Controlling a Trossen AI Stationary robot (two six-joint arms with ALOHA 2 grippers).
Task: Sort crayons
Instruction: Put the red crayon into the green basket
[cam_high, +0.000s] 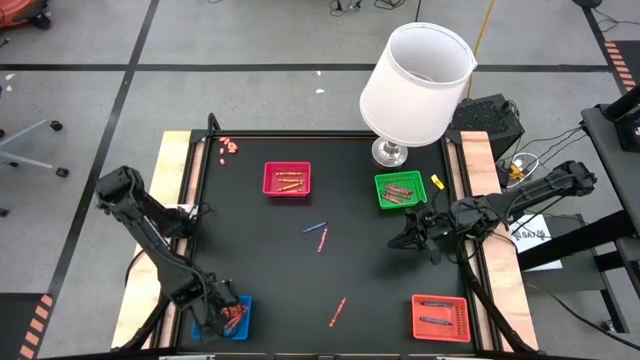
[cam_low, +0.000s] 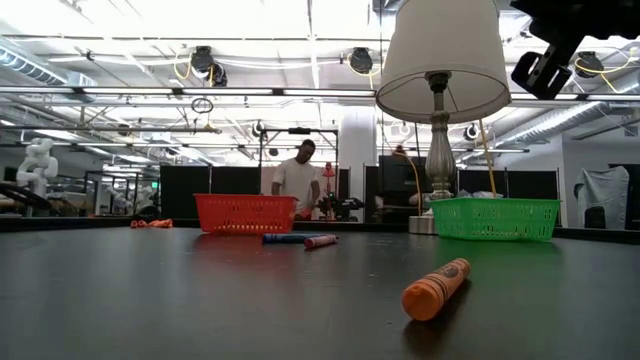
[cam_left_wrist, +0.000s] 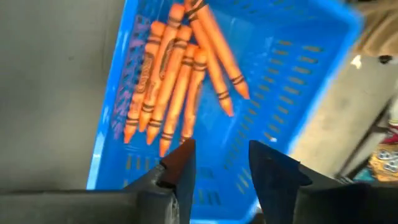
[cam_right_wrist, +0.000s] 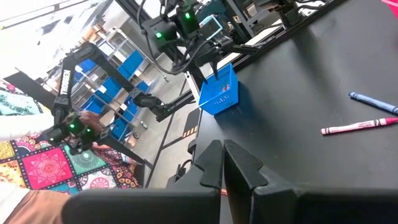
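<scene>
Room: a workshop with pipes and strip lights overhead; a person (cam_low: 298, 178) stands far behind the table.
Table: black top (cam_high: 270, 260) with pale wooden side rails.
Lamp: white shade (cam_high: 417, 82) on a metal base, at the far edge just beside the green tray.
Left gripper: (cam_left_wrist: 219, 163) low over the blue tray (cam_high: 238, 318) at the near left corner; fingers (cam_left_wrist: 179, 163) parted with a narrow gap, nothing between them.
Blue tray crayons: a bunch of orange crayons (cam_left_wrist: 177, 74) lying side by side against one wall, two more angled across them.
Right gripper: (cam_right_wrist: 222, 162) held above the table near the right rail, just in front of the green tray (cam_high: 400, 189); fingers closed together, empty.
Red tray: (cam_high: 287, 179) far centre, a few crayons inside.
Green tray crayons: several lie inside; colours cannot be told.
Orange tray: (cam_high: 440, 317) near right corner, holding two dark crayons.
Loose crayons: a blue crayon (cam_high: 314, 228) and a pink crayon (cam_high: 322, 239) lie close together mid-table; an orange crayon (cam_high: 337, 312) lies nearer the front; a small red cluster (cam_high: 228, 147) rests at the far left corner.
</scene>
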